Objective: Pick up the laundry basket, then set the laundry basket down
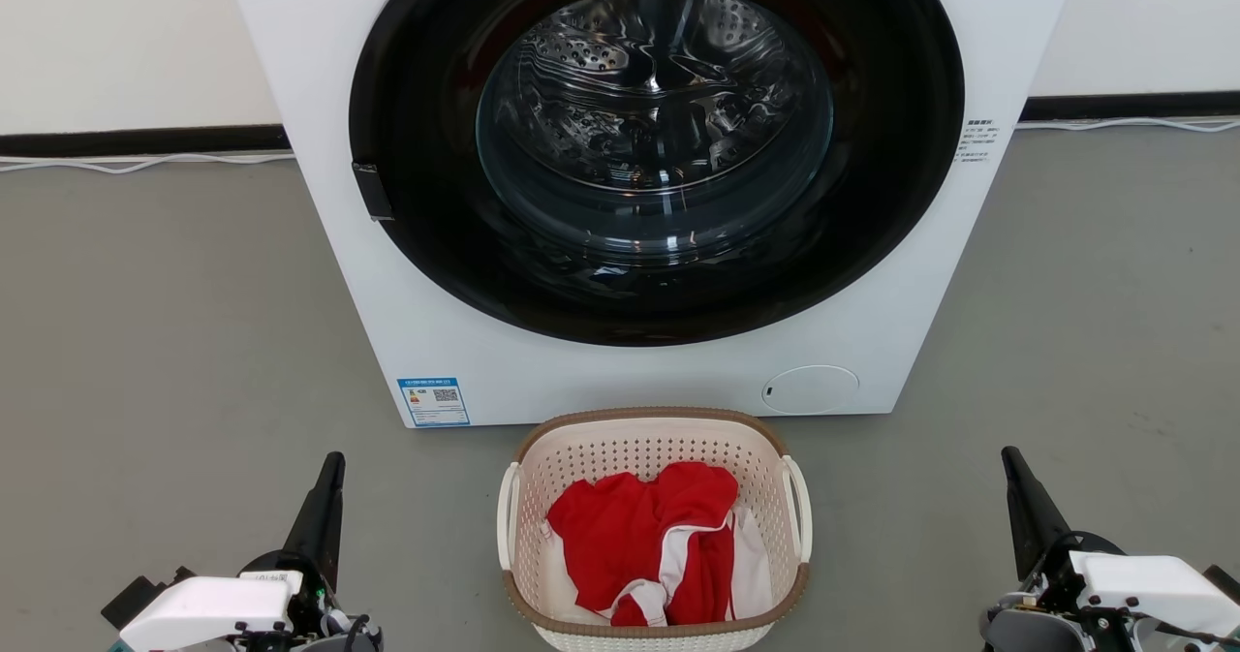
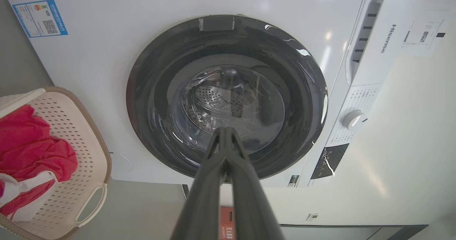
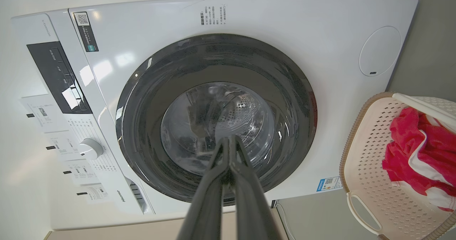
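We see the small cream-white perforated plastic laundry basket (image 1: 630, 450) with a brown woven-look rim at 6 o'clock in the head view. It stands upright on the grey floor (image 1: 145, 342), not lifted. The white front-loading washing machine (image 1: 581, 381) is at its 12 o'clock, just beside it, with no floor showing between them. In the basket lies a crumpled red and white garment (image 1: 635, 536), bunched toward the 6 o'clock end. The two white loop handles (image 1: 507, 516) sit on the basket's 9 and 3 o'clock sides, and nothing touches either. We mark the left gripper (image 1: 334, 460) at 7 o'clock in the head view, well apart from the basket on its 9 o'clock side. The right gripper (image 1: 1010, 456) is at 5 o'clock, well apart on the 3 o'clock side. Both point toward 12 o'clock, at the washer. In each wrist view we see the two long dark fingers meeting at their tips, so both sets of jaws are pressed together and grip nothing. The washer's round dark glass door (image 1: 656, 148) is closed, and the shiny metal drum shows through it. On the front panel we note a blue label sticker (image 1: 433, 401) at 7 o'clock and a round white cover (image 1: 810, 389) at 5 o'clock. The basket sits at 8 o'clock in the left wrist view and at 4 o'clock in the right wrist view.
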`<state>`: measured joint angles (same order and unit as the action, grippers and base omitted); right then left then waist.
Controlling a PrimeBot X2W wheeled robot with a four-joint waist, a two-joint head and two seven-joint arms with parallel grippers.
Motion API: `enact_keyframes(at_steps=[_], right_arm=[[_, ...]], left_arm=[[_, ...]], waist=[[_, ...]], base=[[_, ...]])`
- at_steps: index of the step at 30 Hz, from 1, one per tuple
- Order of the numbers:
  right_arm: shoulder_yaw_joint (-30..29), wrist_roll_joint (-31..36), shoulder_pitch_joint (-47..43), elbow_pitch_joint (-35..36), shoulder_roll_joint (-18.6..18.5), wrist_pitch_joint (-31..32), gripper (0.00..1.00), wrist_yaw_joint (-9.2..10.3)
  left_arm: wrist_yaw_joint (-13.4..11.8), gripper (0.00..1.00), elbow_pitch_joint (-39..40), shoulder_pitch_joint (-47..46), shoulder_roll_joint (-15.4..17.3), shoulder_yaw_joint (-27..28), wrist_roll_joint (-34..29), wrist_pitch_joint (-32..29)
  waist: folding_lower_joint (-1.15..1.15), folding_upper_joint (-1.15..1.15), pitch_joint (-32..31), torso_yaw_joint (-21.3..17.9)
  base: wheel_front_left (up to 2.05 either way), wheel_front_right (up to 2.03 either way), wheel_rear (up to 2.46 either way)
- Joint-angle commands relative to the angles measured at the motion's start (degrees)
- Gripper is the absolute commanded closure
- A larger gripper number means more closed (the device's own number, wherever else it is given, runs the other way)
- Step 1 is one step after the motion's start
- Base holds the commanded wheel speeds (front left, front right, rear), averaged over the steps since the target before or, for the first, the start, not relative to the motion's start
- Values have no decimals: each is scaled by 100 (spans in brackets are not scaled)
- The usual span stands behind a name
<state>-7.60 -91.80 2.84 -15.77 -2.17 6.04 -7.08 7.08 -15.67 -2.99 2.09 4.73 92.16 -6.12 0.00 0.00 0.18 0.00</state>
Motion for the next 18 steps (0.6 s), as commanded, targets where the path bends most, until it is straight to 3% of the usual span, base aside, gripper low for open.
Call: enact_keyframes(at_steps=[1,18], right_arm=[[110,-39,334,175,-71,43,100,-41],[110,-39,334,175,-71,43,100,-41]], left_arm=[[41,100,164,-319,78,177,3,-34],[41,100,164,-319,78,177,3,-34]], waist=[[0,0,0,0],[0,0,0,0]], base=[[0,0,0],[0,0,0]])
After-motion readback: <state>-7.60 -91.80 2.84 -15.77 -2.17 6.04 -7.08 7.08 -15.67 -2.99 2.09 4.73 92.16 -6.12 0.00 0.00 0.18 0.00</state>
